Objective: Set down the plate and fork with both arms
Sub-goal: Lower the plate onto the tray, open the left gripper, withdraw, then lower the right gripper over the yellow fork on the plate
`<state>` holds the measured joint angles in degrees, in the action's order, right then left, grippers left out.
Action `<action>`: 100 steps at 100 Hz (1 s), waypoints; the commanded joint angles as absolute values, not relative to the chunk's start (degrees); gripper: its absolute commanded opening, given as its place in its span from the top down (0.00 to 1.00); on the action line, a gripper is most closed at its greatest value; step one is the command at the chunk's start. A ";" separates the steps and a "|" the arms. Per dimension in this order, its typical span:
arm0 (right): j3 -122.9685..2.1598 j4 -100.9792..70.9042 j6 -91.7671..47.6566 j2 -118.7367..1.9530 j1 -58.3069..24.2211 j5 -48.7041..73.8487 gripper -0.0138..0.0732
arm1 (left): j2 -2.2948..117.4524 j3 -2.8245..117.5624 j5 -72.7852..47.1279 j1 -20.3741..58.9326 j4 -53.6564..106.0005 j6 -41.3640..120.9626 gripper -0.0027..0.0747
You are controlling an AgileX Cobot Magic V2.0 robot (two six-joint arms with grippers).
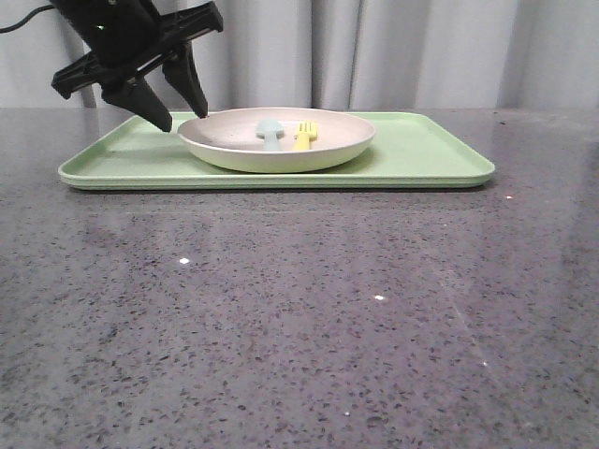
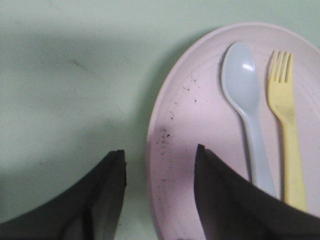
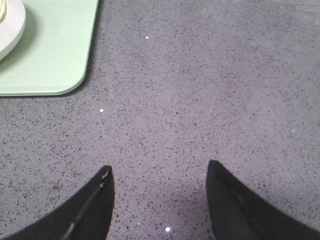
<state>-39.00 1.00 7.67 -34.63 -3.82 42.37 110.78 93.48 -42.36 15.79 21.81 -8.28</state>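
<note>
The cream-white plate [image 1: 281, 142] sits on the light-green tray [image 1: 421, 154] at the back of the table. The pale-yellow fork [image 1: 306, 137] lies in the plate, right of a pale blue-grey spoon [image 1: 270, 133]. My left gripper [image 1: 185, 122] is open at the plate's left rim. In the left wrist view the plate's rim [image 2: 157, 150] lies between the open fingers of my left gripper [image 2: 160, 154], with the fork [image 2: 286, 120] and spoon [image 2: 245, 95] beyond. My right gripper [image 3: 159, 170] is open and empty over bare table, out of the front view.
The tray's rounded corner [image 3: 60, 65] and a bit of the plate [image 3: 10, 25] show in the right wrist view. Grey speckled tabletop [image 1: 299, 318] spreads in front of the tray. Grey curtains hang behind.
</note>
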 commanded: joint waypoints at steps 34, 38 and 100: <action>-43.19 1.06 7.24 -37.72 -7.21 39.50 0.35 | 99.42 93.93 -43.15 15.64 14.48 -8.69 0.51; -44.08 1.06 7.24 -38.55 -7.67 39.85 0.35 | 98.36 92.98 -43.02 15.64 13.90 -8.69 0.50; -68.76 0.85 7.24 -62.96 -19.93 47.16 0.35 | 72.79 61.43 -32.58 15.64 8.03 -8.69 0.51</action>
